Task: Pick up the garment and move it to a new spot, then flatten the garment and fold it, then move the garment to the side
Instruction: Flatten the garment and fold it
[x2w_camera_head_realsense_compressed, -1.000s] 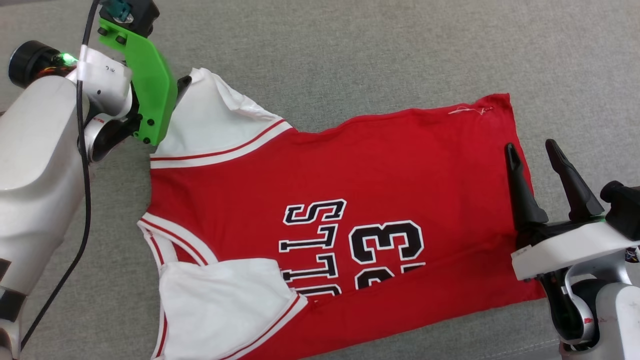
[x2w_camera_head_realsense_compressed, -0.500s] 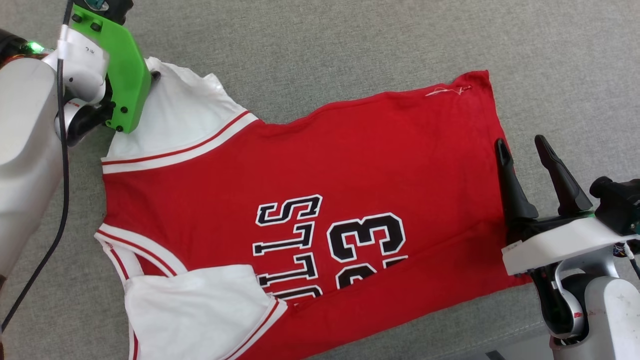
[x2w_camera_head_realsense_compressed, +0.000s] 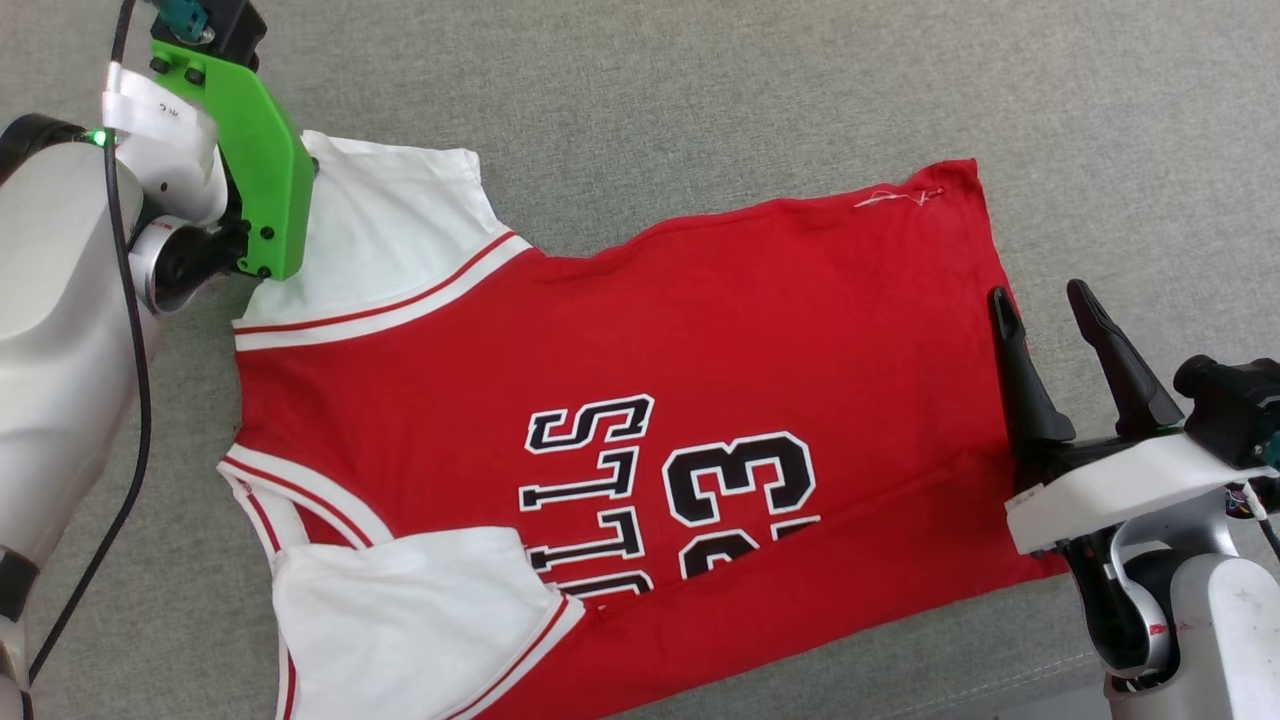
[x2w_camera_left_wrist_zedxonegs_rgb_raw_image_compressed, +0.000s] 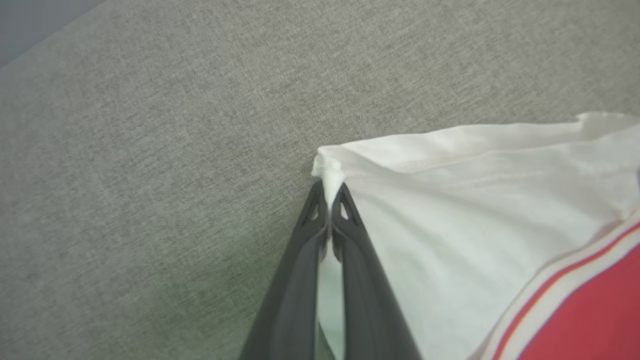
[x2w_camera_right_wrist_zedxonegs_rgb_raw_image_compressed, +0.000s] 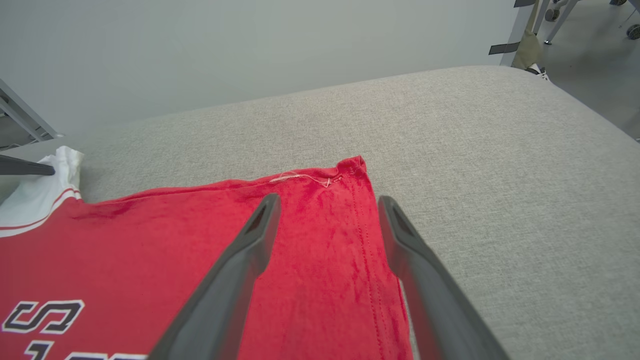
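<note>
The garment is a red jersey with white sleeves, lying print-up on the grey padded surface. Its lower part is folded over the lettering. My left gripper is shut on the far corner of the white sleeve, a tuft of cloth pinched between its fingertips. In the head view its green bracket hides the fingers at the upper left. My right gripper stands open over the red hem edge, one finger over the cloth and one beside it. The right wrist view shows the hem corner beyond my right gripper.
The grey padded surface extends beyond the garment on all far sides. Its front edge runs near my right arm. A pale wall stands behind, with metal frame legs at its left and floor to the right.
My left gripper has gone from open to shut on the white sleeve's corner. That sleeve now lies spread flatter. The head camera shifted a little; my right gripper stays open.
</note>
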